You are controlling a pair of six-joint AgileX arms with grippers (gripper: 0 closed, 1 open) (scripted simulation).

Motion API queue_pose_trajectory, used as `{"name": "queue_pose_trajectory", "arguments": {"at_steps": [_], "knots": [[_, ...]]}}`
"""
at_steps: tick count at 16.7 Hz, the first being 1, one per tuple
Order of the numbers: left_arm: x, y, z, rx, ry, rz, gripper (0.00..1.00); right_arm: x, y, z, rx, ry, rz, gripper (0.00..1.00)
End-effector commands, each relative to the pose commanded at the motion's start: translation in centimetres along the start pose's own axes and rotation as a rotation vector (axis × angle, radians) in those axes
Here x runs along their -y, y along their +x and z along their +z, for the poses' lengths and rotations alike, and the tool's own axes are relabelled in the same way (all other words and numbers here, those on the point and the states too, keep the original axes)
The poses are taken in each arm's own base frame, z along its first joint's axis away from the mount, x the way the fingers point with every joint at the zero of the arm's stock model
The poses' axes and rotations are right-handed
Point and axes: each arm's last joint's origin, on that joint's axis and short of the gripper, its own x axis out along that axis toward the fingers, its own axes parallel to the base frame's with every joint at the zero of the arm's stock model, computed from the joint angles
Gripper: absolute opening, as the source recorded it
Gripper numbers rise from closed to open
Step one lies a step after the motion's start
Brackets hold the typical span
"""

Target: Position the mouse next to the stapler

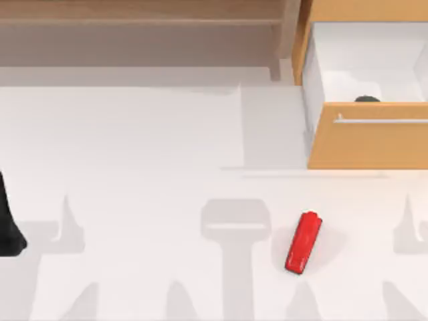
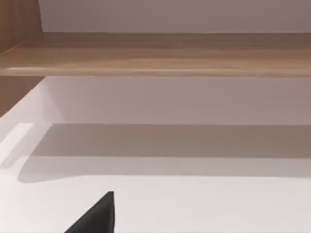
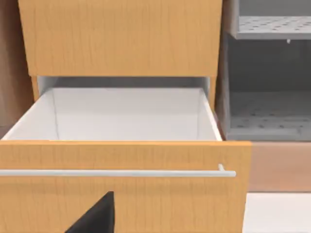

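Note:
The red stapler (image 1: 304, 242) lies flat on the white table, right of centre and near the front, with its dark end toward the front edge. The mouse (image 1: 366, 99) is a small dark shape inside the open drawer (image 1: 368, 137) at the back right, mostly hidden behind the drawer's wooden front. My left gripper (image 1: 8, 234) sits parked at the table's far left edge, far from both. In the right wrist view a black part of my right gripper (image 3: 97, 217) faces the drawer front (image 3: 121, 194) and its metal handle (image 3: 116, 173).
A wooden shelf (image 1: 134, 20) runs along the back left of the table, and the left wrist view looks toward this shelf (image 2: 155, 53). A grey rack (image 3: 269, 82) stands beside the drawer cabinet. White tabletop (image 1: 147, 147) stretches between the left arm and the stapler.

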Motion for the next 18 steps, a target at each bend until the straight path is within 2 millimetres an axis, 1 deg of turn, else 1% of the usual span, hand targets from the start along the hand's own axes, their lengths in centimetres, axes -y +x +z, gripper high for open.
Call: {"name": "queue_pose_trajectory", "arguments": {"at_steps": [3,5,8,11,12,14,16,18], "knots": [[0.0,0.0,0.0,0.000,0.000,0.000,1.00,0.0,0.0,0.2,-0.005,-0.001,0.001,1.00],[0.0,0.0,0.0,0.000,0.000,0.000,1.00,-0.1,0.1,1.1,-0.030,-0.005,0.005,1.00],[0.0,0.0,0.0,0.000,0.000,0.000,1.00,-0.2,0.6,3.9,-0.108,-0.018,0.018,1.00],[0.0,0.0,0.0,0.000,0.000,0.000,1.00,-0.4,2.2,7.7,-0.225,-0.038,0.036,1.00],[0.0,0.0,0.0,0.000,0.000,0.000,1.00,-0.5,3.0,9.0,-0.272,-0.046,0.044,1.00],[0.0,0.0,0.0,0.000,0.000,0.000,1.00,-0.8,5.4,11.6,-0.374,-0.065,0.061,1.00],[0.0,0.0,0.0,0.000,0.000,0.000,1.00,-1.2,8.6,13.8,-0.486,-0.085,0.080,1.00],[0.0,0.0,0.0,0.000,0.000,0.000,1.00,-1.7,12.5,15.3,-0.605,-0.107,0.101,1.00]]}}
